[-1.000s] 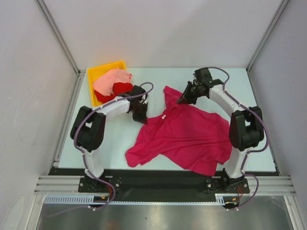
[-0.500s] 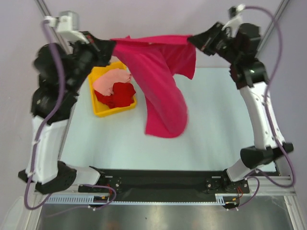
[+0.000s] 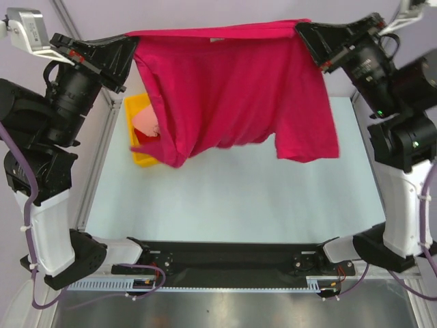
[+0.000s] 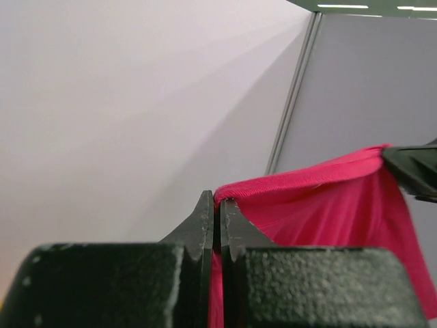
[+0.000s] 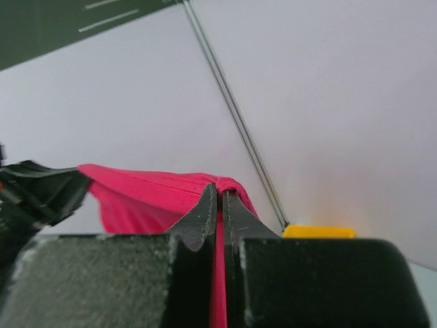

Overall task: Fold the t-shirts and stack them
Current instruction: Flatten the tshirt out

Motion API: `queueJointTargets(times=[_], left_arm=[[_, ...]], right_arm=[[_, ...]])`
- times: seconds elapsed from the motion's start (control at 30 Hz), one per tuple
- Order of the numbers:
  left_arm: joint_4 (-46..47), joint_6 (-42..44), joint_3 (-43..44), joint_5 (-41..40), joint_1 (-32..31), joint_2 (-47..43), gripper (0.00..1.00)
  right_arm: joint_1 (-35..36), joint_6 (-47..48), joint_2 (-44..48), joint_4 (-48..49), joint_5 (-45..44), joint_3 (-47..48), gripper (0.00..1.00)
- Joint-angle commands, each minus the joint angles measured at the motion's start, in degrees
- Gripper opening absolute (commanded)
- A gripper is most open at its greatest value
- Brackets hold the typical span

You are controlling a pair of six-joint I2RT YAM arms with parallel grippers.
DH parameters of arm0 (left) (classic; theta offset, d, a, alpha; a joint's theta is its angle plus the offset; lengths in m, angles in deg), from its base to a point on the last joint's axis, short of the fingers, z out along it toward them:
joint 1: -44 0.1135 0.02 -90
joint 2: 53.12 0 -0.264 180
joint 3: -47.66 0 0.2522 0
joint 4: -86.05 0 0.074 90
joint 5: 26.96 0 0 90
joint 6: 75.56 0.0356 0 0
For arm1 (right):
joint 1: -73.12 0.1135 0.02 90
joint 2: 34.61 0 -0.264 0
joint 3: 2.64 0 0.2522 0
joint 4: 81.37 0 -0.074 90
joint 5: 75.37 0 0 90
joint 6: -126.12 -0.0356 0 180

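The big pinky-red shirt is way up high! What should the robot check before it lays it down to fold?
1. Left jaws shut on magenta-crimson cloth t-shirt top edge: ok.
2. Right jaws shut on the other top corner: ok.
3. Shirt hanging flat and open: not ok, left-arm side folded over.
4. Hem clear of yellow plastic rectangular bin: cannot tell, it hangs in front.
5. Bare white table below for laying down: ok.

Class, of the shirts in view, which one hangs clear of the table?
The magenta-crimson t-shirt, stretched in the air between the left gripper and right gripper. The salmon-pink shirt and red shirt lie in the yellow bin.
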Motion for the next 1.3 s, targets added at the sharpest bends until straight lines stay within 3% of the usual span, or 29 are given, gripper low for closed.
queueJointTargets(times=[0.0, 0.1, 0.23, 0.33, 0.57, 0.83, 0.97, 1.03, 1.13, 1.27], left_arm=[[4.7, 2.0, 2.6, -7.4, 1.2, -3.0, 0.00], [8.8, 1.9, 3.0, -6.8, 1.2, -4.1, 0.00], [6.9, 3.8, 9.3, -8.0, 1.3, -0.3, 0.00], [8.6, 3.4, 4.8, -7.7, 1.3, -1.8, 0.00], [7.5, 6.7, 4.8, -11.8, 1.3, -3.3, 0.00], [10.0, 8.2, -2.1, -15.5, 1.3, -13.2, 0.00], [9.9, 8.0, -0.8, -15.2, 1.3, -14.1, 0.00], [10.6, 7.6, -1.1, -14.7, 1.2, -13.9, 0.00], [11.9, 7.2, -1.8, -14.5, 1.2, -12.6, 0.00], [12.3, 6.7, -3.1, -13.9, 1.2, -10.2, 0.00]], right_arm=[[-0.1, 3.5, -4.2, -6.3, -6.6, 5.6, 0.00], [2.7, 5.4, 0.5, 2.1, -10.0, -3.9, 0.00], [2.5, 8.1, -3.1, -5.4, -9.4, 3.6, 0.00], [3.3, 10.1, -1.4, -3.9, -12.6, 0.2, 0.00], [2.0, 10.0, -0.8, -6.9, -11.3, 0.3, 0.00], [5.2, 5.3, 6.9, -7.9, -1.4, -7.4, 0.00], [5.7, -6.0, 11.3, -3.9, 7.1, -15.4, 0.00], [8.1, -11.7, 12.5, 2.5, 13.7, -21.0, 0.00], [14.8, -10.0, 12.9, -0.4, 10.3, -21.5, 0.00], [15.4, -9.6, 13.2, -1.9, 9.1, -23.5, 0.00]])
